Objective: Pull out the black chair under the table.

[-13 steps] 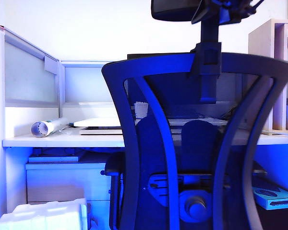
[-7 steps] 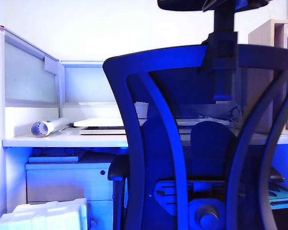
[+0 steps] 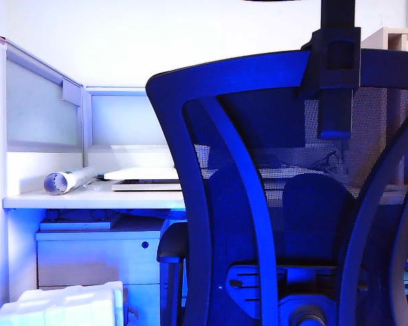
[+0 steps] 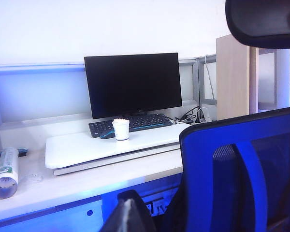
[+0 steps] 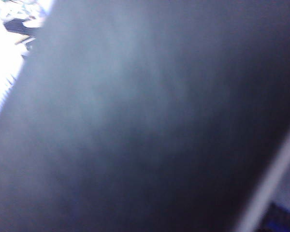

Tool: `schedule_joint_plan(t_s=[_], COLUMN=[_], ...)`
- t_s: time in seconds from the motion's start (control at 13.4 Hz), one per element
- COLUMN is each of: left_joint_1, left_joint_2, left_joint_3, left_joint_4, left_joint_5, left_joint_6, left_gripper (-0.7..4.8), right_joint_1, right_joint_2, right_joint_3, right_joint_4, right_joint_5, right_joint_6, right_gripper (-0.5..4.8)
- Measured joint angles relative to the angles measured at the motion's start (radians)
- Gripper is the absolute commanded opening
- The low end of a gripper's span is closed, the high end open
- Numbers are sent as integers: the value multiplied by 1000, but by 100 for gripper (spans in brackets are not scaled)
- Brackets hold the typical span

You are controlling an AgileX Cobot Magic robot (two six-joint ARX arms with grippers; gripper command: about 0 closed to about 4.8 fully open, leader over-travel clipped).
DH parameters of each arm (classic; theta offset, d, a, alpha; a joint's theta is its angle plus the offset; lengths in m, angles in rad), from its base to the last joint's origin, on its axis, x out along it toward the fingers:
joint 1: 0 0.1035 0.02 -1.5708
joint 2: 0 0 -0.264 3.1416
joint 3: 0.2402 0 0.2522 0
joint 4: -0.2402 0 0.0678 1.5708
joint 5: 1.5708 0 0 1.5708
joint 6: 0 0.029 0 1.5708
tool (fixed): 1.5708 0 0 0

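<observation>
Exterior view: the black chair (image 3: 285, 204) fills more of the frame than a second ago, its headrest now cut off at the top, so it is judged to be rolling clear of the surface (image 3: 88, 201); neither gripper shows. Left wrist view: the chair back stands before the surface; left gripper state cannot be told. Right wrist view: a dark blur fills the frame; right gripper state cannot be told.

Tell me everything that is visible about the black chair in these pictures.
The black chair fills the right of the exterior view, its back toward the camera. It has a curved plastic frame, see-through mesh, a post at the top and an armrest. The left wrist view shows its padded headrest and that it stands in front of the table. Only the blurred tip of the left end effector is visible; the right wrist view is a dark blur.
</observation>
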Motion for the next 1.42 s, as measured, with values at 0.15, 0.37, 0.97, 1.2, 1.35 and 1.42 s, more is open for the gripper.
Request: schedule_joint_plan(t_s=[0.15,0.37,0.97,1.2,1.35,1.42], left_joint_1=[0,0,0,0,0,0], left_joint_2=[0,0,0,0,0,0], left_joint_3=[0,0,0,0,0,0], left_joint_4=[0,0,-2,-2,-2,-2], left_joint_5=[0,0,-26,-26,-26,-26], left_joint_6=[0,0,0,0,0,0], left_gripper=[-4,-4,-4,-4,-4,-4], right_joint_1=[1,-4,-8,-9,-9,-9], right_joint_2=[-1,-23,-149,-389,-552,-649], right_joint_3=[0,26,-61,-245,-349,-407], right_joint_4=[10,95,-35,-61,-63,-63], right_joint_5=[-7,-24,-54,68,174,239], right_joint_6=[1,134,153,152,151,151], right_gripper=[64,370,404,400,370,303])
